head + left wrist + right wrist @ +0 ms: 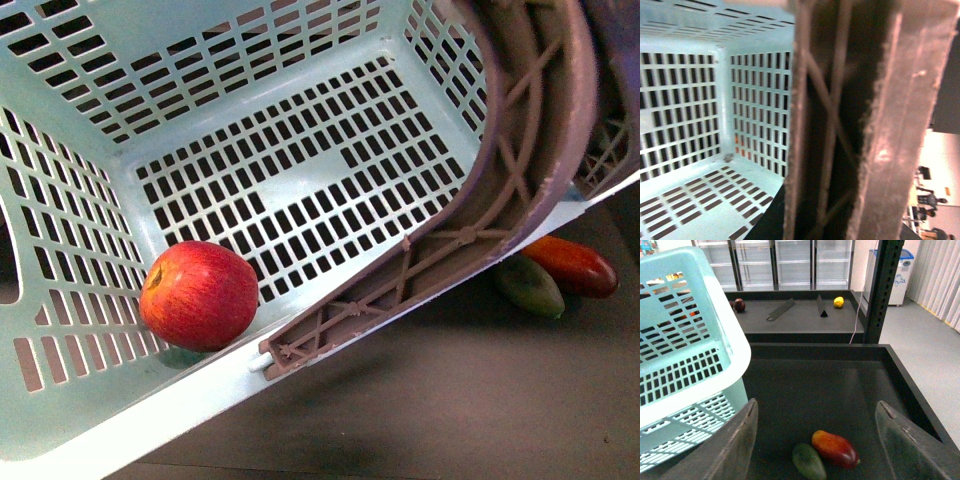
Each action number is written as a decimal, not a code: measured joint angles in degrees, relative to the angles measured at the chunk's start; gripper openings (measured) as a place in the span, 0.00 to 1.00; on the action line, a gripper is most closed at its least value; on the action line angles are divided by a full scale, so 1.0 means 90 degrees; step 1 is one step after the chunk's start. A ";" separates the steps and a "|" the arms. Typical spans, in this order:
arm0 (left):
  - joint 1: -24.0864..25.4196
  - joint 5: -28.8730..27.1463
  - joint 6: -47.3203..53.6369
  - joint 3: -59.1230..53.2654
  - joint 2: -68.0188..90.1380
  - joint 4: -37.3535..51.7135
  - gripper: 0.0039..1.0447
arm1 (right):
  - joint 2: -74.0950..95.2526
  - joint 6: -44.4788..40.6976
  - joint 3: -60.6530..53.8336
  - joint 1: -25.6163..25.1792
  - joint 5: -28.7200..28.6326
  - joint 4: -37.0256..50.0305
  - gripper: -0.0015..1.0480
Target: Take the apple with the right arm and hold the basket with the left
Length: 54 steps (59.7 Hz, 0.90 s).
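The red apple with yellow streaks lies inside the light aqua basket, against its near wall, in the front view. The basket is tilted, and its brown ribbed handle swings across the right side. In the left wrist view the handle fills the picture close up, and my left gripper is shut on it; its fingers are hidden. My right gripper is open and empty above the dark tray, beside the basket wall. The apple does not show in the right wrist view.
A red-orange mango and a dark green mango lie together on the dark tray, below the right gripper; both show in the front view beside the basket. A dark shelf with a yellow fruit stands behind.
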 joint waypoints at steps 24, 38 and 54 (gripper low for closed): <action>0.1319 -0.0624 -0.0974 0.0204 0.0763 0.0498 0.14 | -0.0002 0.0000 0.0000 0.0000 0.0000 0.0000 0.92; 0.2234 -0.1171 -0.1460 0.0573 0.1804 0.0117 0.14 | -0.0002 0.0000 0.0000 0.0000 0.0000 0.0000 0.92; 0.2943 -0.1557 -0.2047 0.1377 0.2917 -0.0175 0.14 | -0.0002 0.0000 0.0000 0.0000 0.0002 0.0000 0.92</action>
